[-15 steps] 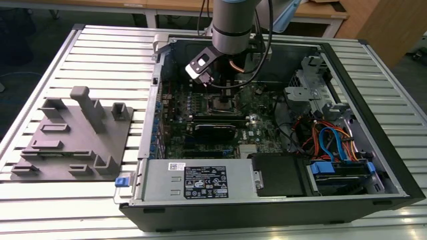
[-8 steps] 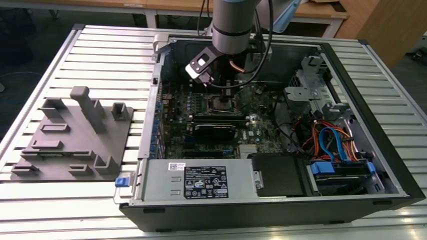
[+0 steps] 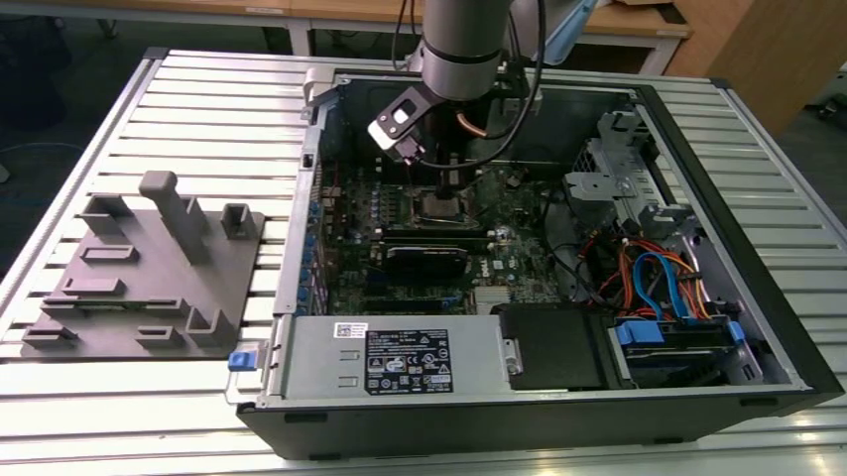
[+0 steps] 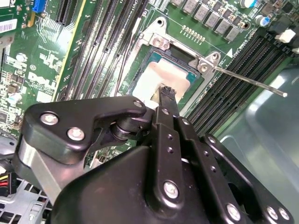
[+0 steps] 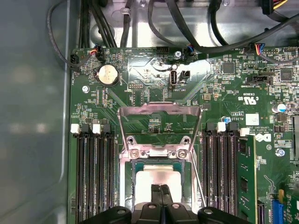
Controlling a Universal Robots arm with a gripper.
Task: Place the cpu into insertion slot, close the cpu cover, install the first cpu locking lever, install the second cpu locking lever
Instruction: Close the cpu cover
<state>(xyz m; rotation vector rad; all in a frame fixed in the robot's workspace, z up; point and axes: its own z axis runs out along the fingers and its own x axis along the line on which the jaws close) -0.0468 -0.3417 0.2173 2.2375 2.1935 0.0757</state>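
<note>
Both fingertips [image 5: 157, 192] of the gripper [image 5: 161, 187] were pressed together with nothing held between them, right over the cpu [image 5: 159, 173], though contact could not be told. That cpu was seen lying flat inside the insertion slot [image 5: 127, 182] in both wrist views. Beyond it, the cpu cover [image 5: 159, 108] was swung up and open, and a thin locking lever [image 4: 247, 82] was angled away from the socket's corner, all on the green motherboard [image 5: 140, 79] inside the computer case [image 3: 741, 327].
</note>
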